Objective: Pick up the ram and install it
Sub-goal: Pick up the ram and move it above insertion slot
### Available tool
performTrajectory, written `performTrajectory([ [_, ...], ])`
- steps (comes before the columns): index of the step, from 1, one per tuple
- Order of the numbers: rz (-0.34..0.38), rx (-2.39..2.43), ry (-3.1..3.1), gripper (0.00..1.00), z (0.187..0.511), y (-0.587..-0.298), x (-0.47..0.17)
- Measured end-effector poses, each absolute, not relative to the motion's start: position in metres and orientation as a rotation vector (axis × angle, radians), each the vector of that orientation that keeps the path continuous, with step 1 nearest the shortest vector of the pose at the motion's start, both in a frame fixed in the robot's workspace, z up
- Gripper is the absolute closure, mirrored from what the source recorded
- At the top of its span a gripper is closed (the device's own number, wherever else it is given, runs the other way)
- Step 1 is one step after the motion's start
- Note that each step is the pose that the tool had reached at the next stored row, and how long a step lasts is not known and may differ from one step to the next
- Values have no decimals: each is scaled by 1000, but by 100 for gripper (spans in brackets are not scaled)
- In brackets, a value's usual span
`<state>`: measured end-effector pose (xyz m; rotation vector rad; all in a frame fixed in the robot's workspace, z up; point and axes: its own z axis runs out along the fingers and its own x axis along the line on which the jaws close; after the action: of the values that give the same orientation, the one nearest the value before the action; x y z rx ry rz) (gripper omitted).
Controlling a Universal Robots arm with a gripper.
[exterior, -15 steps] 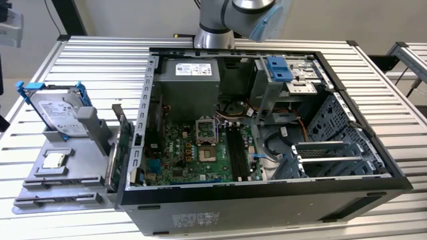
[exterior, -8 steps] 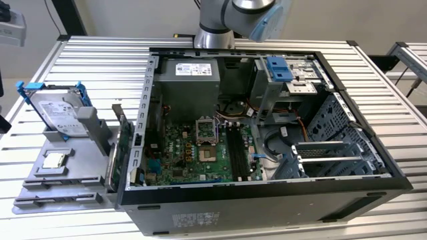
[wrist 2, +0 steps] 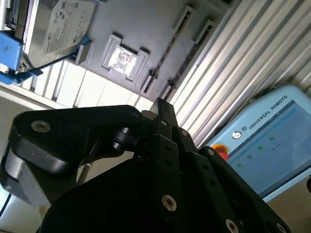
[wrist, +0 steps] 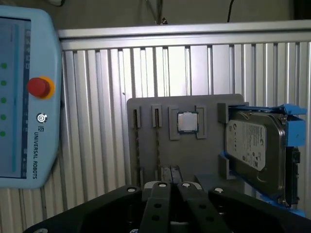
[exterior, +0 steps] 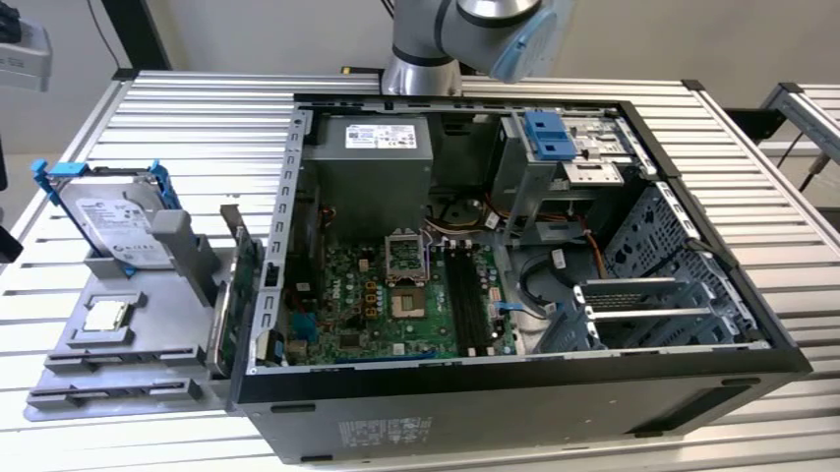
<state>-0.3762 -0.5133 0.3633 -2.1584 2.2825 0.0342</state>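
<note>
The ram (exterior: 226, 307) is a thin greenish stick standing on edge in one of the two long slots at the grey tray's (exterior: 132, 344) end farthest from the hard drive. In the first wrist view it appears edge-on as a thin dark line (wrist: 157, 145) in the tray (wrist: 204, 155). My gripper (wrist: 169, 171) hovers well above the tray, near the ram slots, with its black fingers pressed together and nothing between them. The second wrist view has the same closed fingertips (wrist 2: 160, 104) over the tray (wrist 2: 146, 29). The arm (exterior: 453, 34) reaches in from behind the case.
A silver hard drive in a blue bracket (exterior: 116, 231) and a small square processor chip (exterior: 105, 315) sit on the tray. The open case holds a motherboard (exterior: 393, 295) with memory slots (exterior: 462, 295). A teach pendant (wrist: 19, 97) lies on the slatted table (exterior: 197, 128).
</note>
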Motion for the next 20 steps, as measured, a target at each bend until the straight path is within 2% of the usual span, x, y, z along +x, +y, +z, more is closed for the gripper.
performTrajectory([
  [2,34,-2158,2282,100,363,-513,-376],
  [3,34,-2158,2282,0,363,-513,-376],
  [20,32,-2192,2249,0,363,-513,-376],
])
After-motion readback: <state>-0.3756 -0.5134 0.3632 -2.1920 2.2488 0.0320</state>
